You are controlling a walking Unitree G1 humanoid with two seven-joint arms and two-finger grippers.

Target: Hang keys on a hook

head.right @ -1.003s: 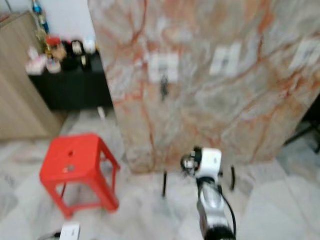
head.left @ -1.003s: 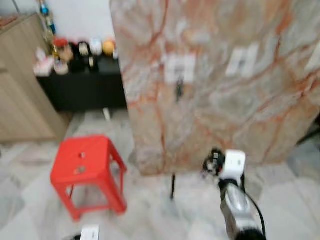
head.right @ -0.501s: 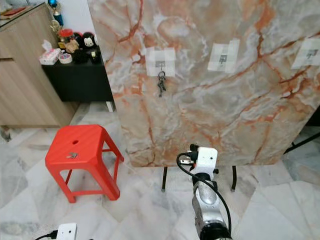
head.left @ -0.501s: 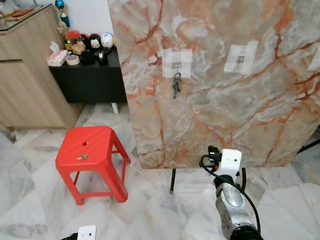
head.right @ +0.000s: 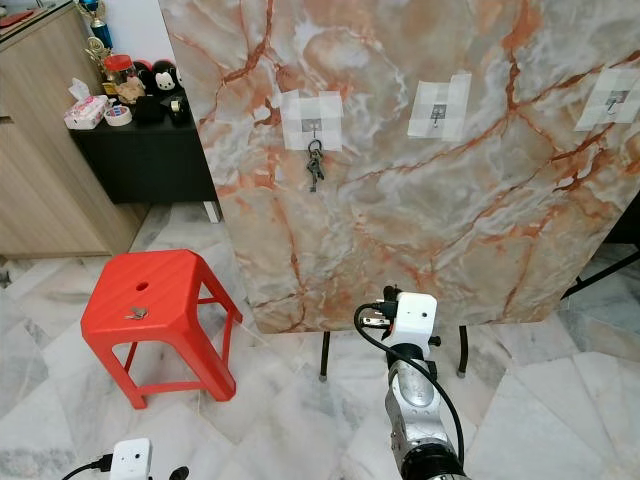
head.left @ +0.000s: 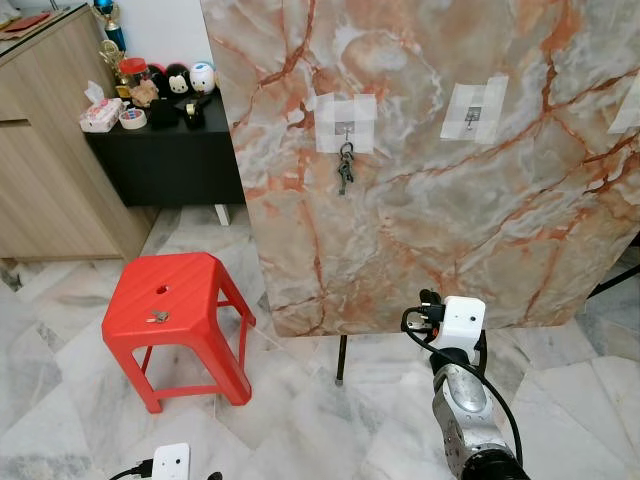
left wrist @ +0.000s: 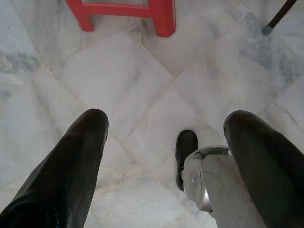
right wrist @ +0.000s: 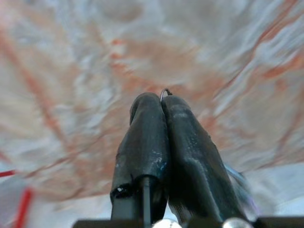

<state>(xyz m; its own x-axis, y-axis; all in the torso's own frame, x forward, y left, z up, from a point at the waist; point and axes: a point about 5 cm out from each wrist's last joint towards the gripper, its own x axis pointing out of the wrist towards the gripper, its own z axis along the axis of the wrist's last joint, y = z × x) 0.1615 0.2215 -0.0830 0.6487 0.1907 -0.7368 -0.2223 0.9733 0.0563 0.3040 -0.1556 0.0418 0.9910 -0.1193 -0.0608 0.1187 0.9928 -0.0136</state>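
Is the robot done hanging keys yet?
Partly. One dark bunch of keys hangs on the left taped metal hook of the orange-veined marble panel. The right gripper, jaws shut on a thin wire ring, faces the panel. The middle taped hook is bare, and a small metal item lies on the red plastic stool.

Tiny object (head.left: 157, 317) on stool (head.left: 195, 282), unidentifiable

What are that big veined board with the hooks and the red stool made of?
The orange-veined marble-look board seems polished stone or a printed panel; its thin black legs hint at a light panel. The red stool looks like glossy moulded plastic, one seamless piece.
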